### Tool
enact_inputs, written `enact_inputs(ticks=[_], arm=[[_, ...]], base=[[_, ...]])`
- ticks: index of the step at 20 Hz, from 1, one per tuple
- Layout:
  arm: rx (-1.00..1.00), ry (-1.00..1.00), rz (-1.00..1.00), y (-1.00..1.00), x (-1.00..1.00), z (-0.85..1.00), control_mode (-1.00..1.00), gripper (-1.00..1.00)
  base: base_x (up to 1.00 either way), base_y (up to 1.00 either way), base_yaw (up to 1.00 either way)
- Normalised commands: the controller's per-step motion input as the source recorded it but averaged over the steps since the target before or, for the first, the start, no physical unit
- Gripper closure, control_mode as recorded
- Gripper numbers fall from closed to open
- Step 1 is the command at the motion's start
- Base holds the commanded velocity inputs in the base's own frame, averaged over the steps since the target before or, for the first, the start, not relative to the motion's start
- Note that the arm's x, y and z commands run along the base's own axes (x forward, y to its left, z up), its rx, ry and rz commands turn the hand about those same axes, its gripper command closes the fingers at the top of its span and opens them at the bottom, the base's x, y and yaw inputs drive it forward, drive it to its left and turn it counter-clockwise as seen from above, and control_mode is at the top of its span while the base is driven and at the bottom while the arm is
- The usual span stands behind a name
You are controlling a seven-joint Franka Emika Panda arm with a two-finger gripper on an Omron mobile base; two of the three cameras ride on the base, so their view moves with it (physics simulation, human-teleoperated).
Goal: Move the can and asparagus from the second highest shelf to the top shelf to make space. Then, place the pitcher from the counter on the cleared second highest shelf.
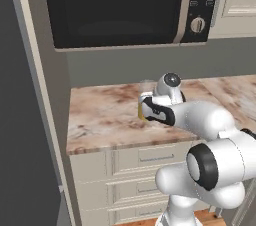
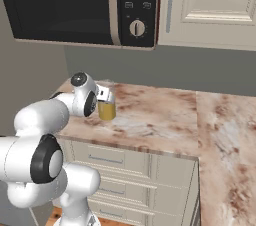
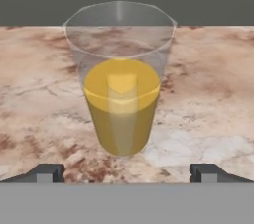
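The pitcher (image 3: pixel 122 104), a tall clear container half full of orange-yellow liquid, stands upright on the mottled stone counter (image 3: pixel 208 94). My gripper (image 3: pixel 126 173) is open, level with the pitcher's middle and just short of it, one fingertip off to each side with nothing between them. From the left base view the hand covers part of the pitcher (image 1: pixel 142 112). In the right base view the pitcher (image 2: pixel 106 109) stands right in front of the hand, near the counter's (image 2: pixel 160 117) left end. The can, the asparagus and both shelves are out of view.
A black microwave (image 1: pixel 120 7) hangs above the counter (image 1: pixel 100 115). Cream cabinet drawers (image 1: pixel 150 157) run below the countertop, and a cream upper cabinet (image 2: pixel 210 5) is at the right. A tall grey panel (image 1: pixel 20 120) bounds the counter's left end.
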Motion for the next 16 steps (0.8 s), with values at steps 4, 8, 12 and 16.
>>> enact_inputs(ticks=[4, 8, 12, 16], arm=[[0.00, 0.00, 0.00, 0.00, 0.17, -0.18, -1.00, -1.00], [0.00, 0.00, 0.00, 0.00, 0.12, -0.21, -1.00, -1.00], [0.00, 0.00, 0.00, 0.00, 0.12, -0.19, -1.00, -1.00], [0.00, 0.00, 0.00, 0.00, 0.21, -0.14, -1.00, -1.00]], base=[[0.00, 0.00, 0.00], [0.00, 0.00, 0.00], [0.00, 0.00, 0.00], [0.00, 0.00, 0.00]])
